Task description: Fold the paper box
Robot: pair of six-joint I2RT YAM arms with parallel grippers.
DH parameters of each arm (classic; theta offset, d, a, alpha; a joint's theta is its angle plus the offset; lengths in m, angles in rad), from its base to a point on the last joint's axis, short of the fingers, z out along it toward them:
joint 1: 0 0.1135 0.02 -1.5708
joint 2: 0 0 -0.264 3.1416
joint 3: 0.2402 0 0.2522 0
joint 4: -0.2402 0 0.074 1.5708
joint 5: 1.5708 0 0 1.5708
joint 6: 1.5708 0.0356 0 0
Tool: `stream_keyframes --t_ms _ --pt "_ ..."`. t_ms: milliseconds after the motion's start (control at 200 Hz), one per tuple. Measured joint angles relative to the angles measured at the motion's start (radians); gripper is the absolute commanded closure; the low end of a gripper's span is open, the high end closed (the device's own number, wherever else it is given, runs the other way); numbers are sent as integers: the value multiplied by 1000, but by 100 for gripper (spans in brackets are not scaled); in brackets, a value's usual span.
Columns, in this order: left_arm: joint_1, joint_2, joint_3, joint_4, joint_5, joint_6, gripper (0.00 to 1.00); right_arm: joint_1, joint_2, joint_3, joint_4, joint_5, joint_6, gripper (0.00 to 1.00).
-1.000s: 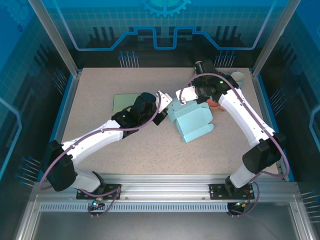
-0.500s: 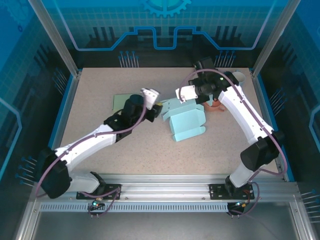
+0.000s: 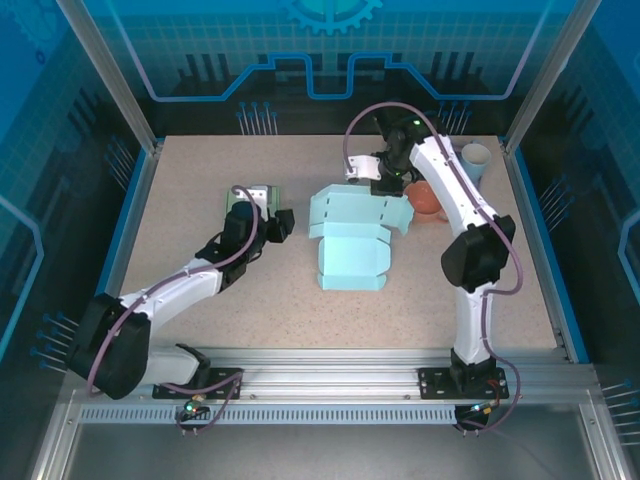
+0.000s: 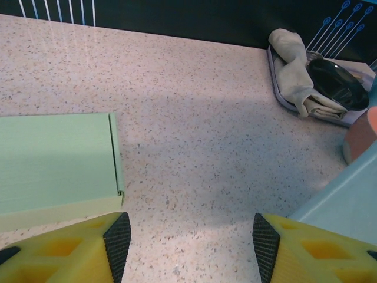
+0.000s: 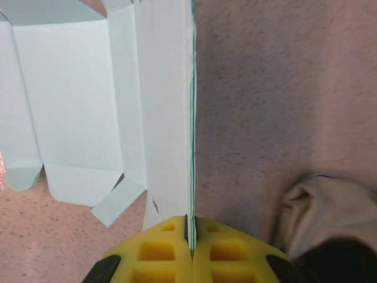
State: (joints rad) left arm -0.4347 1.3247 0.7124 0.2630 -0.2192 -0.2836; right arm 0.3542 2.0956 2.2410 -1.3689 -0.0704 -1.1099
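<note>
The light blue paper box [image 3: 349, 246] lies opened out on the table's middle, its flaps spread; in the right wrist view its white inner panels [image 5: 76, 106] stretch away to the left. My right gripper [image 3: 385, 189] is shut on the box's far edge, and the thin card edge [image 5: 192, 147] runs straight into the closed right gripper [image 5: 191, 236]. My left gripper [image 3: 278, 214] stands open a little left of the box, touching nothing. In the left wrist view the left gripper [image 4: 191, 247] has bare table between its pads [image 4: 118, 242], and a corner of the box [image 4: 347, 200] shows at lower right.
A flat pale green carton [image 3: 243, 203] lies under the left wrist, the same carton [image 4: 56, 162] in that wrist's view. An orange cup [image 3: 427, 198] and a white cup [image 3: 477, 157] stand back right. A tray with a cloth and black bowl [image 4: 306, 76] sits beyond.
My left gripper opened, let go of the box and drew back to the left. My right gripper closed on the box's far edge and swung back; the box moved left and spread out flatter.
</note>
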Motion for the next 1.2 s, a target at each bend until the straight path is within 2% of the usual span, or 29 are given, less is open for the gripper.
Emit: stream_keyframes --t_ms 165,530,950,1200 --pt "0 68 61 15 49 4 41 -40 64 6 -36 -39 11 100" --pt "-36 220 271 7 224 -17 46 -42 98 17 -53 -72 26 100" --pt "-217 200 282 10 198 -184 47 -43 98 31 -58 -87 37 100" --pt "-237 210 282 8 134 -247 47 -43 98 31 -63 -87 37 100"
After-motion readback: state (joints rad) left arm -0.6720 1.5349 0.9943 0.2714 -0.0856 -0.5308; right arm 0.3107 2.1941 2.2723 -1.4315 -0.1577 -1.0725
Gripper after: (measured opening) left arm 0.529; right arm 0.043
